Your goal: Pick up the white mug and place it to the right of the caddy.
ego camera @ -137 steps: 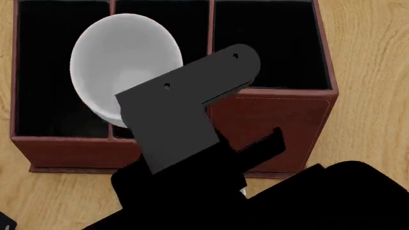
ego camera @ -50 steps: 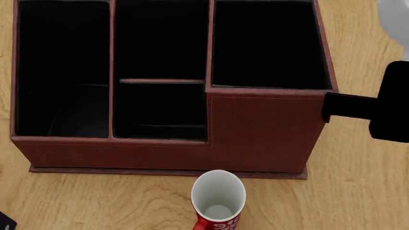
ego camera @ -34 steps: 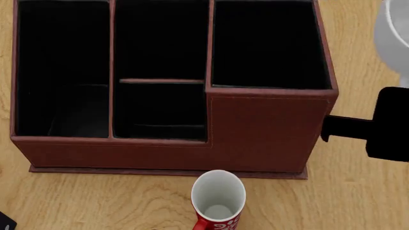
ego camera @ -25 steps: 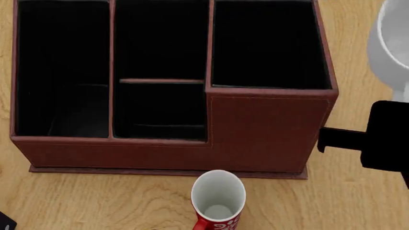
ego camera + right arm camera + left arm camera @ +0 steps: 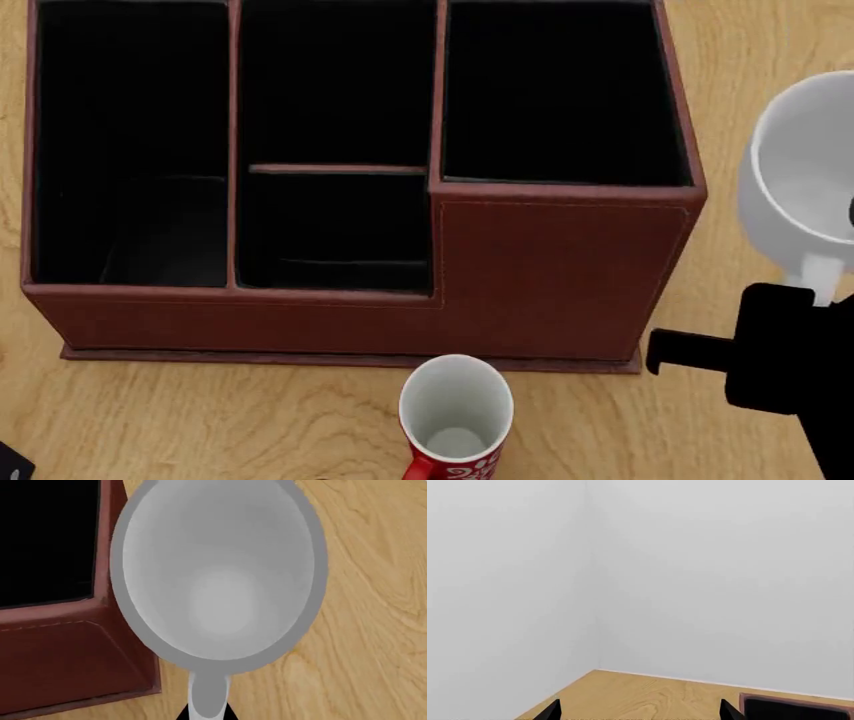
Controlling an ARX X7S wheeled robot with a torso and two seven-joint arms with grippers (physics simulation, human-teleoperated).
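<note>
We carry the white mug [image 5: 801, 180] to the caddy's [image 5: 561, 270] right side.
Our right hand [image 5: 208, 711] pinches its handle, mouth upward, ready for lowering; left hand [image 5: 639, 711] hangs released.

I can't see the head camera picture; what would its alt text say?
A plain white glossy mug sits at the right of a large reddish-brown four-compartment caddy on a wooden table, its handle towards the dark right gripper. A red patterned mug stands in front.

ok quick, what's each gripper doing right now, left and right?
Left gripper: fingers spread open, holding nothing.
Right gripper: closed on the white mug by its handle, to the right of the caddy.
</note>
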